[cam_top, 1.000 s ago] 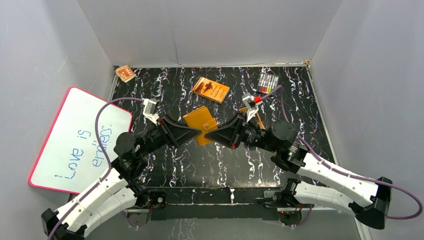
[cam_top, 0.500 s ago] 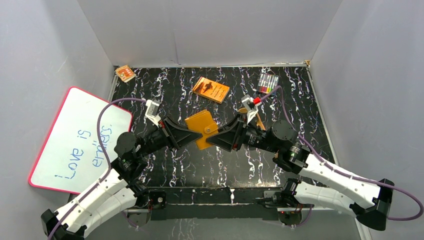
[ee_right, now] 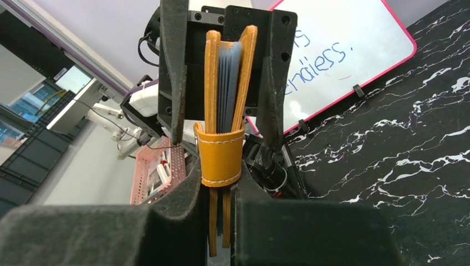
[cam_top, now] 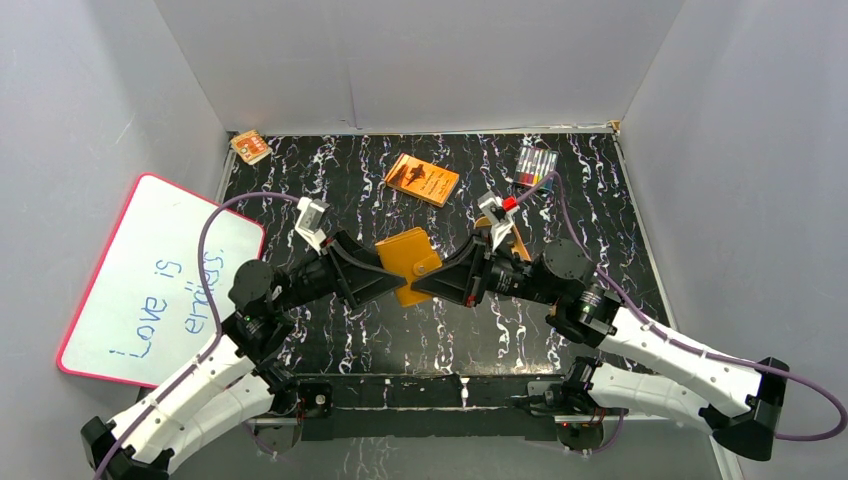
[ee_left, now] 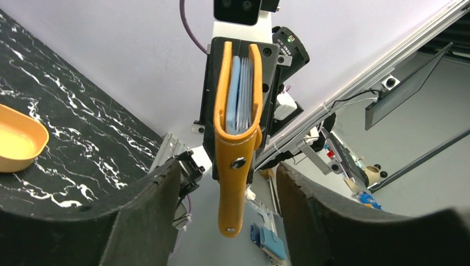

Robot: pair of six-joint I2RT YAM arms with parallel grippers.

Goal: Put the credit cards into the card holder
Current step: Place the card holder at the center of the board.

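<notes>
The card holder [cam_top: 405,258], an orange-tan wallet with a snap tab, hangs above the table between my two grippers. My right gripper [cam_top: 428,280] is shut on its edge; in the right wrist view [ee_right: 219,191] the pads pinch the wallet [ee_right: 221,155] just below the tab loop. My left gripper [cam_top: 385,275] is open. In the left wrist view [ee_left: 224,169] its fingers stand wide on either side of the wallet [ee_left: 237,111] without touching the hanging tab. Pale blue pockets show inside the fold. No black credit cards are in view.
An orange book [cam_top: 422,179] and a marker pack [cam_top: 536,162] lie at the back. A tan tray [cam_top: 505,235] sits behind my right wrist and also shows in the left wrist view [ee_left: 16,141]. A whiteboard [cam_top: 160,280] leans at the left. A small orange box [cam_top: 249,146] sits back left.
My left arm has shifted a little to the right and its fingers now look spread wider round the wallet. The wallet has drifted slightly right and nearer with the right gripper.
</notes>
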